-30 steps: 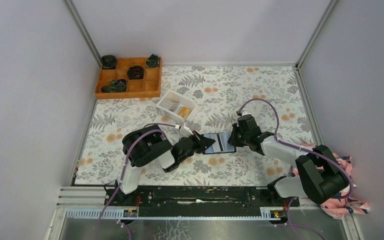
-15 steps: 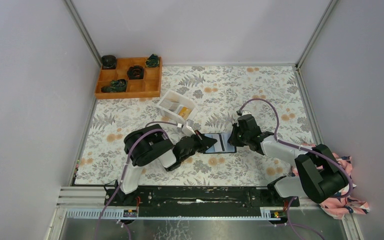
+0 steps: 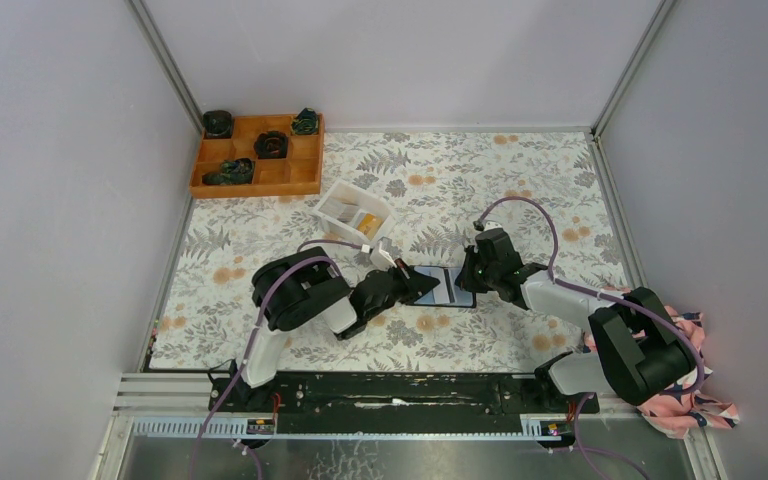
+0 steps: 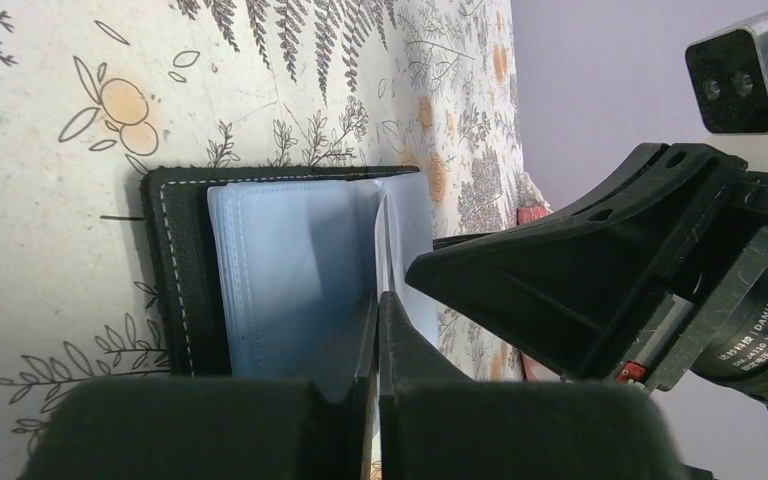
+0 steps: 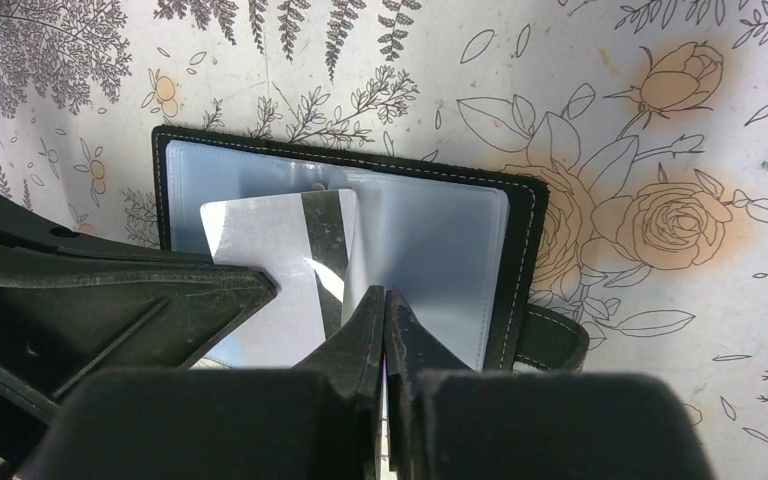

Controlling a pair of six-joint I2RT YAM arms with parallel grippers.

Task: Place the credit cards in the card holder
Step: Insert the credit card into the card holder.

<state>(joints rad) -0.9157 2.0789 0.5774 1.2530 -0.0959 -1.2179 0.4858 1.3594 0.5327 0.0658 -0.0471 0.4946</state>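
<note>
From the top, the holder lies open in the middle of the table, right between the left claw and the right claw. More cards wait in the white tray, far and to the left. An orange box sits in the far left corner.

From the left wrist, the left claw's tips are pressed together on a thin pale edge. I think it is the card, seen side on, over the blue sleeves. The word DAMIAO can be read on the right arm's motor.

From the right wrist, the grey card with a dark stripe lies partly over the sleeves, and its left end goes under the left claw. The right claw's tips are pressed together at the card's right edge. I cannot tell if they pinch a sleeve. I can read no writing on the card.

The card could slide over the sleeve and miss the slot. A hard push could bend it or shove the holder along the table
</note>
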